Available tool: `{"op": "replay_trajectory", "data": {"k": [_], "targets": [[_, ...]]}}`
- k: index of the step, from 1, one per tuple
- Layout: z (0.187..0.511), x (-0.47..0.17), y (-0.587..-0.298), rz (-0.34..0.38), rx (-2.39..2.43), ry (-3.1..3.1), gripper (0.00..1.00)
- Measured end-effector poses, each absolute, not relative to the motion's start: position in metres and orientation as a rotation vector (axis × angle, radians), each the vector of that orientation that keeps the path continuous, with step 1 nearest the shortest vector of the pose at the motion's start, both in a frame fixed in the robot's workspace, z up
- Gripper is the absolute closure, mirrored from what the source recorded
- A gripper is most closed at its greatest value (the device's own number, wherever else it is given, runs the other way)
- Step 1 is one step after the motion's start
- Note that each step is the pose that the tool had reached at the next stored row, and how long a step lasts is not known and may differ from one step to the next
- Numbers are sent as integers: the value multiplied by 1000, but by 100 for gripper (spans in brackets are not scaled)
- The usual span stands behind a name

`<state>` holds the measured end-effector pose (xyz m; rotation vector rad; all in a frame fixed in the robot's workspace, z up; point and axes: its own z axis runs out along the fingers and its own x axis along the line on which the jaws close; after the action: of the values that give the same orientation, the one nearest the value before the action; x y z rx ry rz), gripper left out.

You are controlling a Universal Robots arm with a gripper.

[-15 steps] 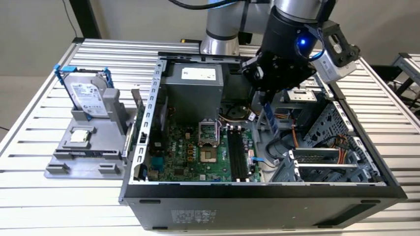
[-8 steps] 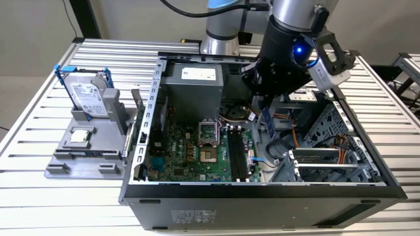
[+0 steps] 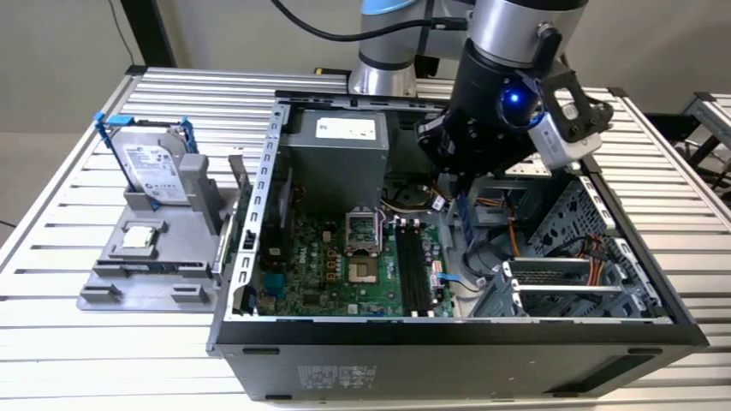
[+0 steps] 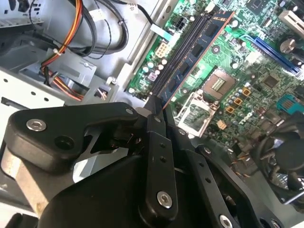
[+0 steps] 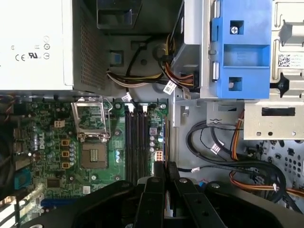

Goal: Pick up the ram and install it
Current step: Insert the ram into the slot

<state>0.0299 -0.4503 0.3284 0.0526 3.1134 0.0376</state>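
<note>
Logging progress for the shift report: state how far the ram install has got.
Done: the ram is picked up, clamped in the gripper. In hand: it hangs inside the case above the motherboard, beside the memory slots. Left: seating it; the slots look empty in the first wrist view.

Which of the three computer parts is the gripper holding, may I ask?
The ram, held beside the memory slots; the hard drive and processor chip sit on the grey holder.
</note>
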Motion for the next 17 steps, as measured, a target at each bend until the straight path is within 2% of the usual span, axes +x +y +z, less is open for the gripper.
{"op": "replay_trajectory", "data": {"k": [17], "targets": [[300,29,-450,34,134,3104,100]]}}
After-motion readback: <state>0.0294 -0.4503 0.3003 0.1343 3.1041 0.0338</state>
